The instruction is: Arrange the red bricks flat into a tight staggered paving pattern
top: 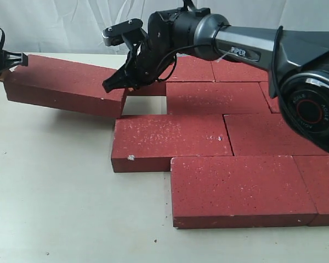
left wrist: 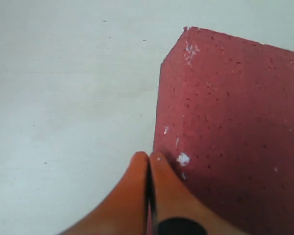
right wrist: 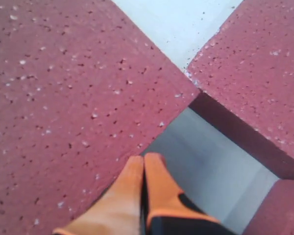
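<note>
Several red bricks lie flat in staggered rows, among them a middle brick (top: 170, 139) and a front brick (top: 238, 189). One loose brick (top: 66, 85) is held up askew at the back left, apart from the rows. An open gap (top: 145, 104) of bare table lies beside its right end. My left gripper (top: 21, 59) is shut, its tips (left wrist: 149, 156) against the end edge of the loose brick (left wrist: 235, 122). My right gripper (top: 108, 86) is shut too, its tips (right wrist: 144, 159) at the edge of the loose brick (right wrist: 63, 98), over the gap (right wrist: 210, 161). Together they hold the loose brick up between them.
The pale table (top: 55, 208) stretches to the left and front of the bricks. A white backdrop (top: 60, 24) hangs behind. My right arm (top: 247, 46) reaches across the back rows, its base (top: 312, 109) at the right edge.
</note>
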`<act>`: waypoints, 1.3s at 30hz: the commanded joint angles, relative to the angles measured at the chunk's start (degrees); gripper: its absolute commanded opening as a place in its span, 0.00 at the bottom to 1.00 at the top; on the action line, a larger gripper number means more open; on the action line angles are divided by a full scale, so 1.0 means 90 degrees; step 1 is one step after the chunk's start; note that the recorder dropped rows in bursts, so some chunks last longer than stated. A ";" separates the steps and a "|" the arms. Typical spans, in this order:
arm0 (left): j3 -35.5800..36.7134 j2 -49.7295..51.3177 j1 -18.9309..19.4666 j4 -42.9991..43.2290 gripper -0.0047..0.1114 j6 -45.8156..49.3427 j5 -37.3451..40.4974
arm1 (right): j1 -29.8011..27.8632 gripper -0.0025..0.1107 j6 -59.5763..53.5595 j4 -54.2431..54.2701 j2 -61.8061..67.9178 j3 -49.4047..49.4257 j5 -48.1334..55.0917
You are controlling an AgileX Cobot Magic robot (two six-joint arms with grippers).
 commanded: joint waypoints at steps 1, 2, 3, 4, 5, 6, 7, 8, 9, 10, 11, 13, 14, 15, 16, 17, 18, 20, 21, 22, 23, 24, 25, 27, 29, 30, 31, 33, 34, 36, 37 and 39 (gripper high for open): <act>0.0067 -0.0063 -0.0085 -0.0250 0.04 -0.0049 0.0028 | 0.0129 0.01 -0.0007 0.0435 0.0098 -0.0037 -0.0522; 0.0119 -0.0063 -0.0081 -0.0226 0.04 -0.0049 -0.0059 | 0.0129 0.01 -0.0007 0.0444 0.0125 -0.0037 -0.0579; 0.0188 -0.0063 -0.0081 -0.0209 0.04 -0.0049 -0.0161 | 0.0129 0.01 -0.0007 0.0444 0.0143 -0.0037 -0.0638; 0.0254 -0.0050 -0.0069 -0.0209 0.04 -0.0049 -0.0267 | 0.0129 0.01 -0.0007 0.0444 0.0142 -0.0037 -0.0679; 0.0351 -0.0050 -0.0069 -0.0209 0.04 -0.0049 -0.0439 | 0.0129 0.01 -0.0007 0.0444 0.0159 -0.0037 -0.0724; 0.0408 -0.0038 -0.0039 -0.0209 0.04 -0.0049 -0.0541 | 0.0129 0.01 -0.0007 0.0481 0.0159 -0.0037 -0.0766; 0.0445 -0.0038 -0.0037 -0.0257 0.04 -0.0063 -0.0626 | 0.0129 0.01 -0.0007 0.0481 0.0168 -0.0037 -0.0829; 0.0475 -0.0038 -0.0013 -0.0288 0.04 -0.0077 -0.0722 | 0.0129 0.01 -0.0007 0.0529 0.0168 -0.0067 -0.0852; 0.0475 -0.0038 -0.0013 -0.0301 0.04 -0.0077 -0.0756 | 0.0129 0.01 -0.0020 0.0528 0.0168 -0.0130 -0.0852; 0.0475 -0.0038 -0.0001 -0.0313 0.04 -0.0077 -0.0833 | 0.0129 0.01 -0.0033 0.0528 0.0168 -0.0176 -0.0852; 0.0475 -0.0038 -0.0001 -0.0379 0.04 -0.0077 -0.0892 | 0.0129 0.01 -0.0033 0.0528 0.0168 -0.0235 -0.0866; 0.0475 -0.0027 -0.0001 -0.0420 0.04 -0.0077 -0.0971 | 0.0129 0.01 -0.0033 0.0528 0.0197 -0.0374 -0.0880; 0.0475 -0.0036 -0.0001 -0.0420 0.04 -0.0053 -0.0971 | 0.0129 0.01 -0.0033 0.0528 0.0215 -0.0449 -0.0837; 0.0475 -0.0036 -0.0001 -0.0420 0.04 -0.0041 -0.0971 | 0.0129 0.01 -0.0033 0.0528 0.0254 -0.0493 -0.0799; 0.0475 -0.0036 -0.0001 -0.0405 0.04 -0.0040 -0.0971 | 0.0129 0.01 -0.0033 0.0528 0.0285 -0.0509 -0.0783; 0.0475 -0.0036 -0.0001 -0.0389 0.04 -0.0040 -0.0971 | 0.0129 0.01 -0.0033 0.0528 0.0312 -0.0520 -0.0757; 0.0475 -0.0024 0.0029 -0.0390 0.04 -0.0040 -0.0971 | 0.0156 0.01 -0.0033 0.0528 0.0351 -0.0520 -0.0747; 0.0475 0.0004 0.0028 -0.0375 0.04 -0.0040 -0.0971 | 0.0172 0.01 -0.0033 0.0528 0.0448 -0.0520 -0.0699; 0.0475 0.0033 0.0028 -0.0374 0.04 -0.0040 -0.0960 | 0.0172 0.01 -0.0033 0.0528 0.0482 -0.0520 -0.0664; 0.0475 0.0090 0.0028 -0.0374 0.04 -0.0040 -0.0947 | 0.0172 0.01 -0.0033 0.0528 0.0549 -0.0520 -0.0635; 0.0475 0.0145 0.0028 -0.0374 0.04 -0.0040 -0.0898 | 0.0172 0.01 -0.0033 0.0528 0.0575 -0.0520 -0.0621; 0.0475 0.0204 0.0028 -0.0374 0.04 -0.0040 -0.0886 | 0.0172 0.01 -0.0033 0.0513 0.0583 -0.0520 -0.0604; 0.0475 0.0271 0.0028 -0.0434 0.04 -0.0040 -0.0853 | 0.0172 0.01 -0.0033 0.0513 0.0583 -0.0520 -0.0585; 0.0475 0.0404 0.0028 -0.0528 0.04 -0.0040 -0.0821 | 0.0172 0.01 -0.0033 0.0503 0.0583 -0.0520 -0.0504; 0.0475 0.0453 0.0028 -0.0528 0.09 -0.0040 -0.0760 | 0.0172 0.05 -0.0033 0.0318 0.0583 -0.0520 -0.0240; 0.0475 0.0453 0.0028 -0.0528 0.16 -0.0040 -0.0760 | 0.0172 0.16 -0.0033 0.0245 0.0583 -0.0520 -0.0110; 0.0475 0.0453 0.0028 -0.0528 0.20 -0.0040 -0.0744 | 0.0172 0.22 -0.0033 0.0245 0.0583 -0.0520 -0.0071; 0.0475 0.0453 0.0028 -0.0528 0.31 -0.0040 -0.0706 | 0.0159 0.43 -0.0022 0.0230 0.0524 -0.0520 0.0072; 0.0475 0.0453 0.0028 -0.0532 0.35 -0.0040 -0.0706 | 0.0159 0.49 -0.0022 0.0190 0.0489 -0.0520 0.0102; 0.0475 0.0453 0.0028 -0.0532 0.41 -0.0051 -0.0706 | 0.0159 0.55 -0.0011 -0.0086 0.0290 -0.0520 0.0155; 0.0475 0.0453 0.0028 -0.0532 0.42 -0.0051 -0.0706 | 0.0159 0.55 -0.0011 -0.0181 0.0200 -0.0520 0.0183; 0.0475 0.0453 0.0041 -0.0532 0.44 -0.0051 -0.0723 | 0.0132 0.50 -0.0011 -0.0266 -0.0023 -0.0520 0.0396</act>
